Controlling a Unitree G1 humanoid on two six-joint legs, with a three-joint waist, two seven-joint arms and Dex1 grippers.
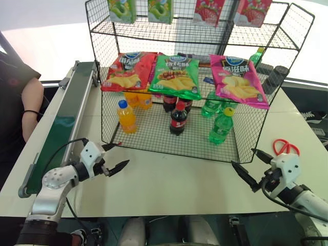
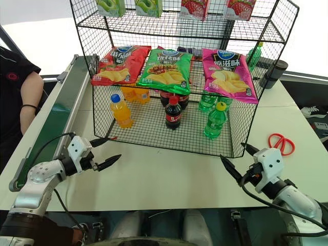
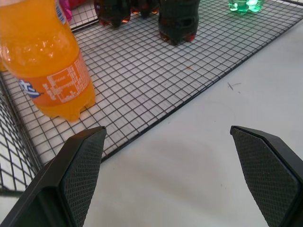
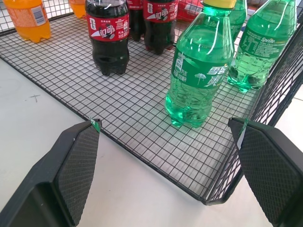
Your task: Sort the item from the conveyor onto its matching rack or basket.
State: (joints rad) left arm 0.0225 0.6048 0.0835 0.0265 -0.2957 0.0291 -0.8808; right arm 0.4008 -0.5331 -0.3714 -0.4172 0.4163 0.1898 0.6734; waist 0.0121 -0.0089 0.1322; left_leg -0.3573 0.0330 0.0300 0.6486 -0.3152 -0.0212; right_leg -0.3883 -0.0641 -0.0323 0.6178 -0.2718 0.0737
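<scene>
Two claws hover over the white table, both spread wide and holding nothing: the left gripper close to the rack's front left corner, the right gripper close to its front right corner.

Just past the left gripper's fingers, on the bottom tier of the black wire rack, stands an orange drink bottle with a blue cap; its label carries a nutrition table too small to read. More orange bottles sit behind it. Between the two claws and further in, a cola bottle with a red cap stands upright, its red label bearing white Chinese characters, with more cola bottles behind.

Directly ahead of the right gripper, the green soda bottle with its yellow cap stands upright on the bottom tier near the front right corner; its green label shows white Chinese characters. Behind it stand more green bottles, one reading "Sprite".

Above, the middle tier holds three crisp bags: red, green and pink. On the top tier stand green cartons and red cartons.

Out beyond the left gripper runs the green conveyor, a person's arm beside it. Red scissors lie just beyond the right gripper.
</scene>
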